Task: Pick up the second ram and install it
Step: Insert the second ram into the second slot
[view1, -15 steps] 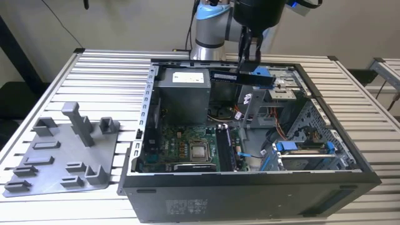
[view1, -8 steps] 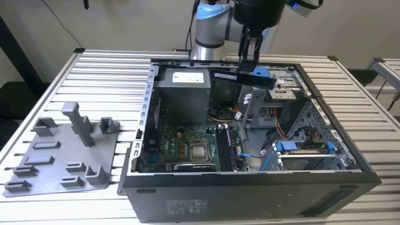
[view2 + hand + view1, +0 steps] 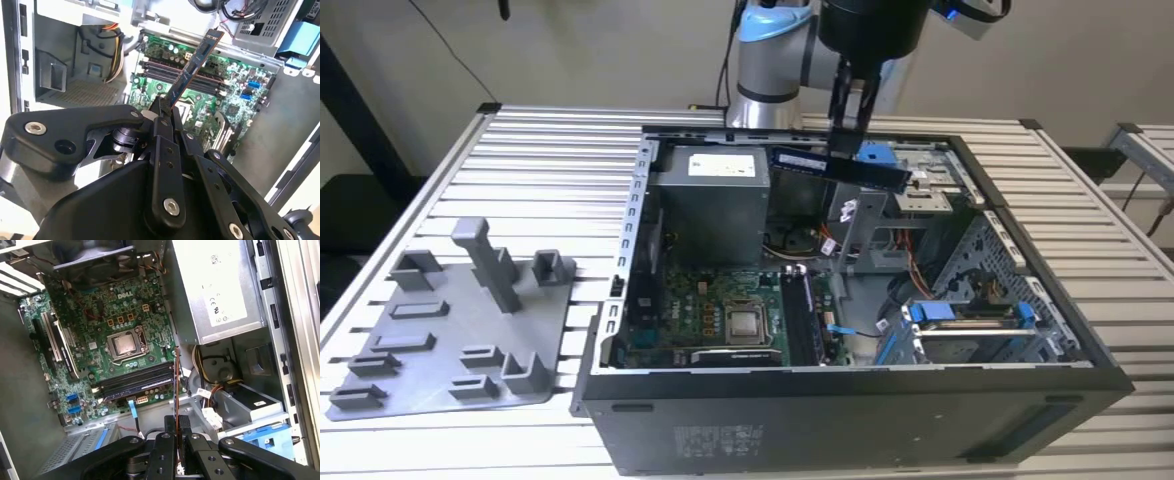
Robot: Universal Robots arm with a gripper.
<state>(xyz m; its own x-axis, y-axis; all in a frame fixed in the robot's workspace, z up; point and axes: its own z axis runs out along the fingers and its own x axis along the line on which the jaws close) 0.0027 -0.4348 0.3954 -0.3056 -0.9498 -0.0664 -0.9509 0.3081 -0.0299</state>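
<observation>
The arm (image 3: pixel 761 95) is a silver-grey tube with a pale blue cap (image 3: pixel 767 22) over its joint. At the wrist sits a broad black cylinder (image 3: pixel 874 25) with a small blue light (image 3: pixel 947 12) beside it. The tool (image 3: pixel 847 140) is matte black throughout, with two slim, flat fingers (image 3: pixel 839 95) in the exterior view. In the second wrist view its thick link plates (image 3: pixel 60 135) have rounded ends (rather like stubby paddles). They are pinned with silver round-head screws (image 3: pixel 171 205), each set in a shallow recess.
</observation>
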